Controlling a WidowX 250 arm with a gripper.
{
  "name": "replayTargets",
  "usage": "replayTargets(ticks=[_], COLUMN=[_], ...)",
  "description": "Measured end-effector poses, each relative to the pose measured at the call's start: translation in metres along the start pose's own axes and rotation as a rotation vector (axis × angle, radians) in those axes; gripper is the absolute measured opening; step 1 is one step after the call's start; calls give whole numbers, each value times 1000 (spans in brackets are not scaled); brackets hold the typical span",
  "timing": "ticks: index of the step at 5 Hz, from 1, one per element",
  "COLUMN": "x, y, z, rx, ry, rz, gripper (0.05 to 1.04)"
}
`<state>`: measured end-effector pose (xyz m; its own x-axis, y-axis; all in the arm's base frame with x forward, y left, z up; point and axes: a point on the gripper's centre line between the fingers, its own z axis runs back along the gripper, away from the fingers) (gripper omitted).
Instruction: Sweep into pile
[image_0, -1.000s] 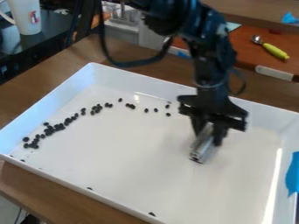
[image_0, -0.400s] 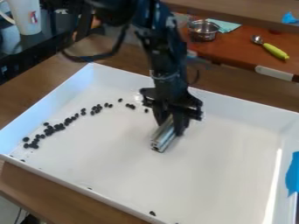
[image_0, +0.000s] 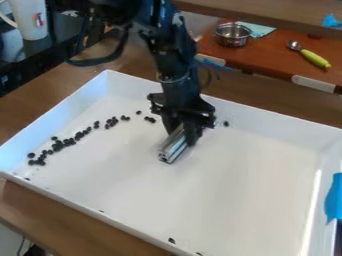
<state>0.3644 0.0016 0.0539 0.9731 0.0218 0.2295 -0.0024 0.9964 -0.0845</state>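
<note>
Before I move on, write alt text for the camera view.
A black robot claw grips a metal bar over a large white tray. Small dark pieces trail in a ragged curve toward the view's left, not yet piled.

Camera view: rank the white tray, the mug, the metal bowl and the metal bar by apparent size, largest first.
1. White tray
2. Mug
3. Metal bowl and metal bar: too alike to rank, the bar being partly covered by the gripper.

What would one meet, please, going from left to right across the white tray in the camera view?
Curved row of small dark pieces → metal bar held in the claw → lone dark piece → blue patch at the right wall.
</note>
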Motion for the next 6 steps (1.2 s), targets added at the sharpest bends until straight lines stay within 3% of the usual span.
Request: replayTargets(ticks=[1,2,4,5,6], x=[3,-2,-19,-28,-35], y=[12,57,107,122,125], z=[-1,5,13,16,21], rx=[5,23,24,23,-10], ry=[6,31,69,88,97], rz=[15,117,205,243,265], gripper=[379,379,379,379,379])
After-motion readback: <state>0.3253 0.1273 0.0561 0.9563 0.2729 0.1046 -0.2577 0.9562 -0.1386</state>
